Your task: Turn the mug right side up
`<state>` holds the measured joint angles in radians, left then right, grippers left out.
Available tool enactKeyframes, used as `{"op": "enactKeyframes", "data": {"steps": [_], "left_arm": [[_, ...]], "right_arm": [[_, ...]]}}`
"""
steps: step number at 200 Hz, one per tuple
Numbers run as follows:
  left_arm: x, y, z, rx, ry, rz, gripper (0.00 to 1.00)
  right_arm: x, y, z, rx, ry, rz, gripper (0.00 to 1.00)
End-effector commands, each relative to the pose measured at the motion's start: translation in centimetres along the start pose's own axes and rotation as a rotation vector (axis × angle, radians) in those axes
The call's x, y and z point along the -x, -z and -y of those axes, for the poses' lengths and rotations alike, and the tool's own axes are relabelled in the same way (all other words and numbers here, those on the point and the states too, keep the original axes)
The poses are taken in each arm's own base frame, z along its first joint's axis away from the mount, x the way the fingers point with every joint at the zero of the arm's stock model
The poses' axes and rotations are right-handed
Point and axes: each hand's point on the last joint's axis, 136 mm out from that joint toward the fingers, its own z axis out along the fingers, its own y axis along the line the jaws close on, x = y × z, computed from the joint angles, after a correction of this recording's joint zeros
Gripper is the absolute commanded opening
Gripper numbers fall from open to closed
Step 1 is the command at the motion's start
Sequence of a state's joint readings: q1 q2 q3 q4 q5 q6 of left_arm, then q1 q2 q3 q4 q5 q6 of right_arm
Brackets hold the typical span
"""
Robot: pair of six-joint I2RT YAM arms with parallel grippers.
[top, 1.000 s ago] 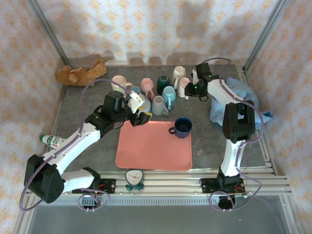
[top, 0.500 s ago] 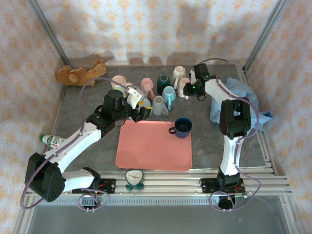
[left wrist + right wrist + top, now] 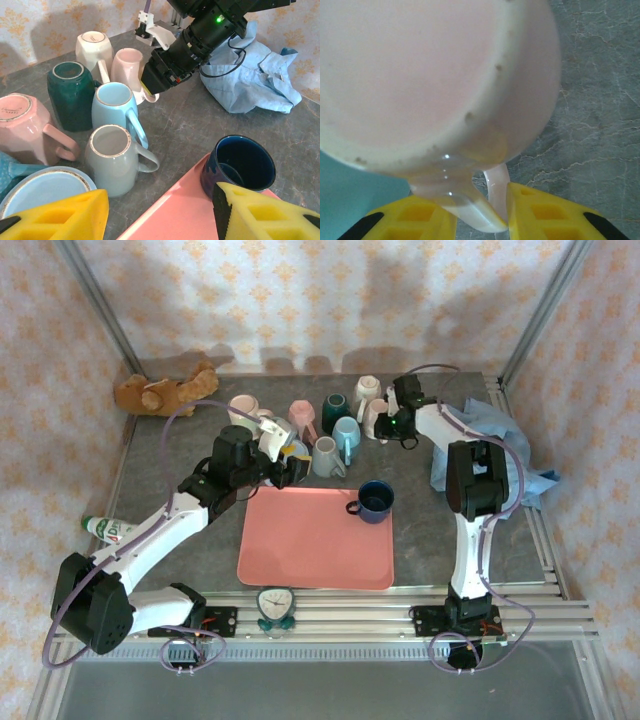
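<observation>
Pale pink mug (image 3: 127,65) stands upside down on the grey tabletop (image 3: 420,530) in the far cluster, base up, just beside a cream mug (image 3: 93,45) and a light blue mug (image 3: 117,107). The right pincer (image 3: 480,215) reaches in low from the mug's right. Its yellow fingers (image 3: 545,215) sit on either side of the handle (image 3: 492,197), but whether it is clamped on that handle can't be told, as the close wrist view leaves the contact on the left pad hard to judge. From above, the same pincer (image 3: 395,425) sits tight against the mug (image 3: 375,418). The left pincer (image 3: 290,455) hovers over the far left corner of the pink tray (image 3: 315,540). It is released and holds nothing, its fingers (image 3: 65,215) spread wide. Ahead of it stand a grey mug (image 3: 110,157) and a dark green mug (image 3: 70,92), both base up. A navy mug (image 3: 240,167) sits upright at the tray's far right corner. A crumpled blue cloth (image 3: 250,82) lies to the right, and a teddy bear (image 3: 165,390) lies at the far left.
</observation>
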<state>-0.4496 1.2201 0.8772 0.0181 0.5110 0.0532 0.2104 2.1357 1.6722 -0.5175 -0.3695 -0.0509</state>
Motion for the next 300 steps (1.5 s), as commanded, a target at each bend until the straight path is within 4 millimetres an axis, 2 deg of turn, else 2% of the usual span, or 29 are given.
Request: {"op": "enactKeyframes", "data": {"steps": [1, 87, 137, 167, 177, 235, 300], "left_arm": [[0.8, 0.1, 0.1, 0.007, -0.028, 0.028, 0.58], [0.4, -0.1, 0.5, -0.005, -0.04, 0.009, 0.58], [0.4, -0.1, 0.6, -0.007, -0.046, 0.003, 0.58], [0.5, -0.1, 0.7, -0.005, -0.045, 0.005, 0.57], [0.7, 0.0, 0.6, -0.002, -0.041, 0.009, 0.57], [1.5, 0.2, -0.2, 0.046, 0.006, 0.041, 0.56], [2.7, 0.4, -0.6, 0.059, 0.127, 0.089, 0.56]], "right_arm": [[1.4, 0.0, -0.4, -0.033, 0.036, 0.036, 0.32], [1.8, -0.6, 0.1, -0.134, 0.074, 0.012, 0.31], [1.5, -0.3, 0.3, -0.163, 0.086, -0.002, 0.19], [1.2, 0.6, 0.0, -0.162, 0.095, -0.011, 0.04], [1.2, 1.2, -0.2, -0.157, 0.092, -0.005, 0.0], [1.3, 6.0, -2.3, -0.061, 0.036, 0.084, 0.0], [1.3, 14.1, -5.8, 0.119, -0.047, 0.249, 0.0]]}}
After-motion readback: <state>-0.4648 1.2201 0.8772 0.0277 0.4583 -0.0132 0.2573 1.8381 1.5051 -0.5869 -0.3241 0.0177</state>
